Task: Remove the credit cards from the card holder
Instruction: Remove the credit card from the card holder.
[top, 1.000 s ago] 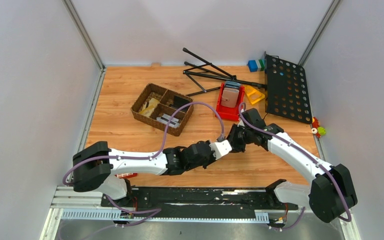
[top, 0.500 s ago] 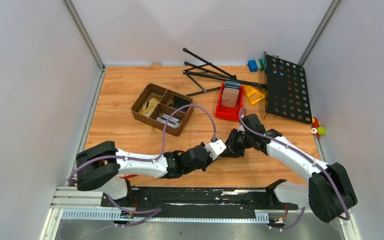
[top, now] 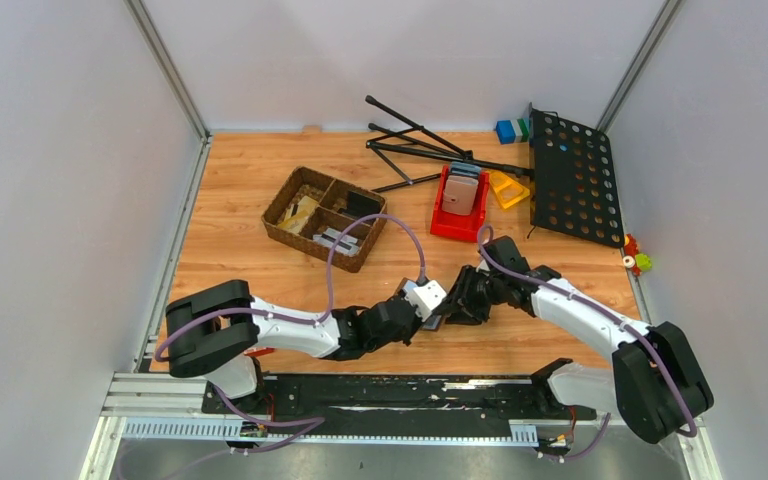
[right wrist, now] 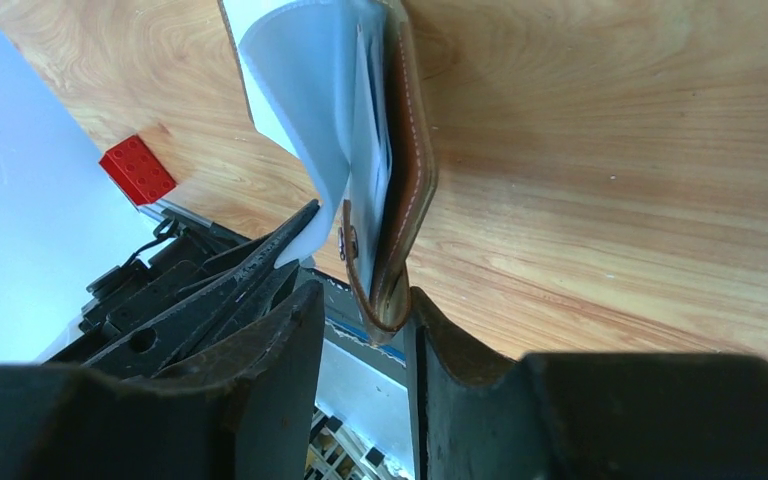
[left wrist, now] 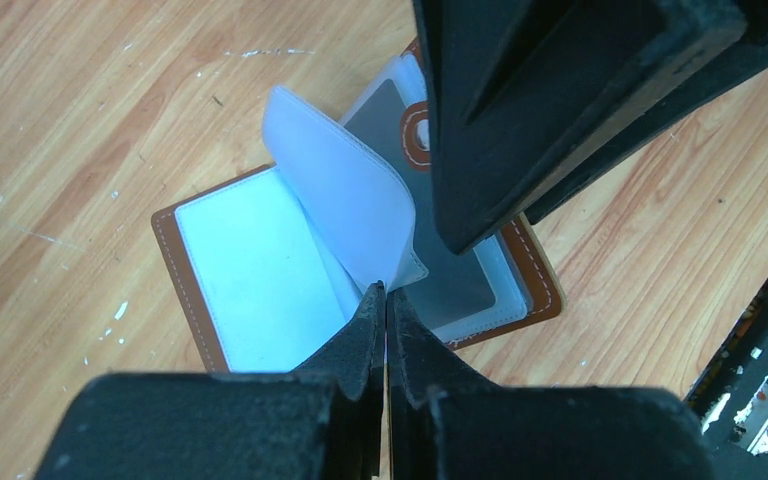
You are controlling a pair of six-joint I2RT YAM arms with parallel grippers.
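The card holder (left wrist: pixel 215 275) lies open on the wooden table, with brown leather edges and pale sleeves. Dark grey credit cards (left wrist: pixel 460 290) show inside the sleeves on its right half. One sleeve (left wrist: pixel 345 190) is lifted and curled. My left gripper (left wrist: pixel 386 296) is shut, pinching that sleeve's lower edge. My right gripper (right wrist: pixel 360 335) is open, its jaws on either side of the holder's brown tab clasp (right wrist: pixel 380 285), which rests near the right finger. In the top view the two grippers meet mid-table, left gripper (top: pixel 432 318) against right gripper (top: pixel 457 305), and hide most of the holder.
A wicker basket (top: pixel 325 217) stands at back left. A red bin (top: pixel 460 205) holds a pinkish slab. Black tripod rods (top: pixel 420 145) and a black perforated panel (top: pixel 572 177) lie at the back right. A red brick (right wrist: pixel 137 170) lies near the table's front edge.
Both grippers have moved together down toward the table.
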